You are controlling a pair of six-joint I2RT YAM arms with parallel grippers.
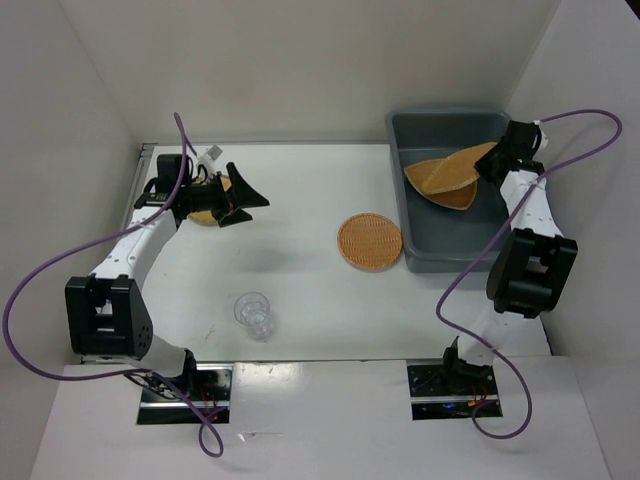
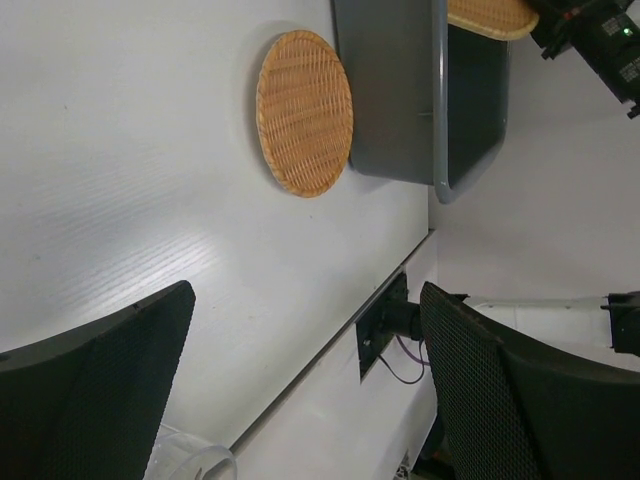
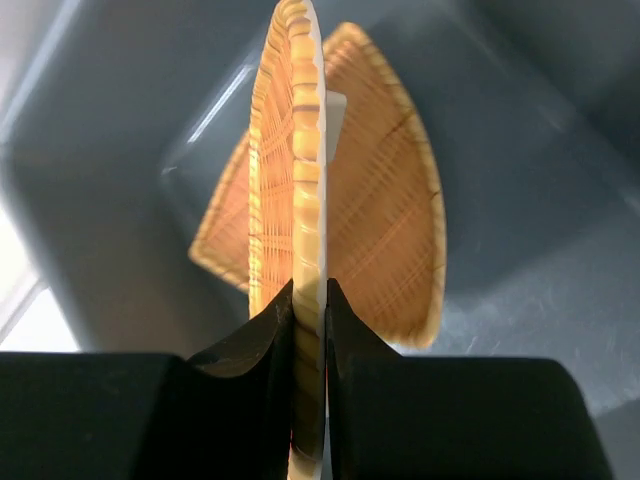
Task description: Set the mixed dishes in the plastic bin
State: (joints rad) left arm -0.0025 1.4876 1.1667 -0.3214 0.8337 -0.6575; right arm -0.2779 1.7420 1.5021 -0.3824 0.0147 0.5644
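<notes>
The blue-grey plastic bin [image 1: 420, 250] stands at the back right. My right gripper [image 1: 492, 166] is shut on the rim of a tan woven plate [image 1: 450, 167] and holds it tilted inside the bin; in the right wrist view this plate [image 3: 298, 180] is edge-on between the fingers [image 3: 245, 345]. A rounded triangle plate [image 3: 395, 230] lies under it on the bin floor. A round plate [image 1: 369, 241] lies on the table by the bin's left wall. The clear ribbed cup [image 1: 253, 312] stands near the front. My left gripper [image 1: 245, 200] is open and empty above the back left, over another plate [image 1: 204, 217] that is mostly hidden.
White walls close in the table on the left, back and right. The left wrist view shows the round plate [image 2: 304, 112] beside the bin wall [image 2: 400, 100], the cup's rim [image 2: 195, 462] at the bottom, and the right arm's base plate [image 2: 378, 325] at the table's front edge.
</notes>
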